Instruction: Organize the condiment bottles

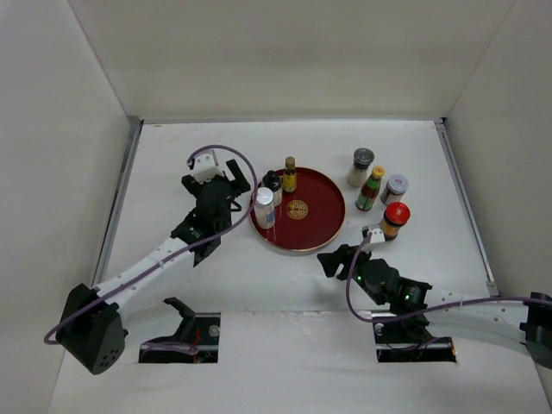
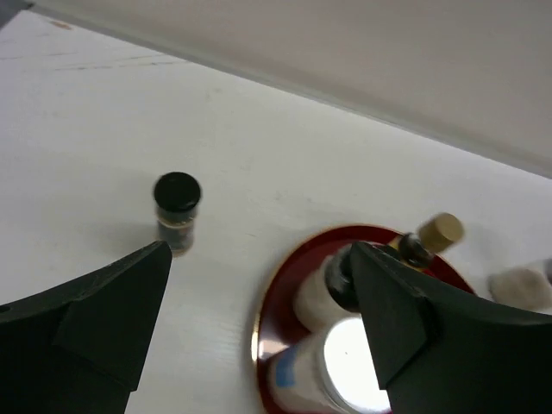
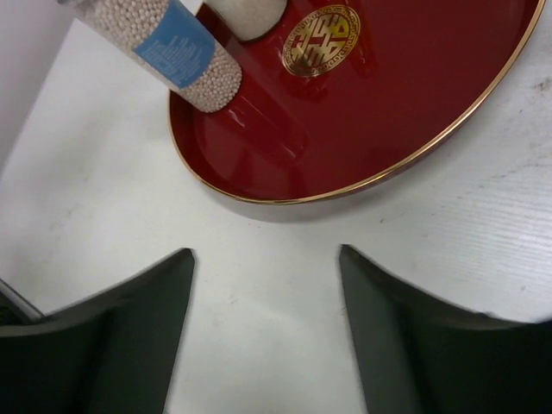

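Note:
Three condiment bottles stand at the left of the round red tray [image 1: 321,216]: a white-capped one with a blue label [image 1: 265,207], a black-capped one [image 1: 272,182] and a gold-capped dark one [image 1: 290,174]. Right of the tray stand a grey-capped jar [image 1: 361,166], a green bottle [image 1: 371,188], a silver-capped jar [image 1: 394,187] and a red-capped jar [image 1: 394,220]. A small black-capped jar [image 2: 177,211] stands on the table left of the tray [image 2: 276,297]. My left gripper [image 1: 237,188] is open and empty beside the white-capped bottle [image 2: 345,366]. My right gripper [image 1: 332,259] is open and empty, just in front of the tray [image 3: 388,112].
White walls close in the table on the left, back and right. Two dark slots sit at the near edge by the arm bases. A purple cable loops over the left arm [image 1: 216,153].

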Motion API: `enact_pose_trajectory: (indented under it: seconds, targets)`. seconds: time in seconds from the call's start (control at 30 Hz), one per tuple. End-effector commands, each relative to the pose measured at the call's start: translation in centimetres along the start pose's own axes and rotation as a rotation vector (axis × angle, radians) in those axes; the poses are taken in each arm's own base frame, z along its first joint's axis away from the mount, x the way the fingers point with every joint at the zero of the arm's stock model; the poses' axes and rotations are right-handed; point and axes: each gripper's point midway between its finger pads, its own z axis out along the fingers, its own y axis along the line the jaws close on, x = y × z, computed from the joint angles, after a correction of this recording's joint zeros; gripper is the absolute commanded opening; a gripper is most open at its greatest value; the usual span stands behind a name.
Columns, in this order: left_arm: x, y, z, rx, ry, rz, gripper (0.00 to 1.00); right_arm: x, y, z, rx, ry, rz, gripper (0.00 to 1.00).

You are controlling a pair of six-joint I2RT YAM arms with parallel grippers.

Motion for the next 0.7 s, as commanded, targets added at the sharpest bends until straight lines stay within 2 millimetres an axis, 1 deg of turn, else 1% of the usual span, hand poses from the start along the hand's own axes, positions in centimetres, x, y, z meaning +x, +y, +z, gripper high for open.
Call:
enact_pose_trajectory:
  seconds: [0.0, 0.07, 0.1, 0.17, 0.27, 0.3, 0.33, 0.4, 0.47, 0.53, 0.6, 0.67]
  targets:
    - [0.8, 2.5, 2.7, -0.075, 0.042, -0.005, 0.83, -0.9, 1.1, 0.2, -0.025, -0.029, 0.019, 0.64]
    - [0.9, 3.0, 4.5, -0.088, 0.075, -0.021, 0.81, -0.8, 1.1, 0.2, -0.024, -0.023, 0.012, 0.52]
    - [0.9, 3.3, 5.3, -0.096, 0.086, -0.026, 0.81, -0.7, 1.1, 0.3, -0.022, -0.019, 0.008, 0.49]
    - [0.9, 3.8, 6.6, -0.122, 0.099, -0.021, 0.80, -0.7, 1.2, 0.2, -0.024, -0.018, 0.008, 0.49]
    - [1.6, 5.3, 8.4, -0.178, 0.124, -0.003, 0.78, -0.9, 1.2, 0.1, -0.029, -0.027, 0.014, 0.58]
    - [2.2, 5.8, 9.0, -0.192, 0.139, 0.004, 0.78, -0.9, 1.2, 0.1, -0.033, -0.027, 0.018, 0.59]
    - [2.7, 6.0, 9.4, -0.196, 0.150, 0.007, 0.78, -0.9, 1.2, 0.1, -0.033, -0.027, 0.019, 0.57]
    - [3.8, 6.1, 10.2, -0.196, 0.173, 0.016, 0.77, -0.8, 1.2, 0.1, -0.033, -0.024, 0.014, 0.51]
    - [4.4, 6.1, 10.9, -0.198, 0.183, 0.020, 0.77, -0.7, 1.3, 0.2, -0.032, -0.018, 0.009, 0.41]
    - [4.7, 6.2, 11.5, -0.201, 0.188, 0.026, 0.77, -0.5, 1.4, 0.3, -0.035, -0.006, 0.003, 0.35]
    - [4.9, 6.2, 12.0, -0.204, 0.193, 0.031, 0.76, -0.4, 1.6, 0.3, -0.042, 0.000, -0.001, 0.35]
    - [5.3, 6.5, 12.5, -0.210, 0.203, 0.033, 0.74, -0.4, 1.6, 0.3, -0.041, -0.001, -0.001, 0.37]
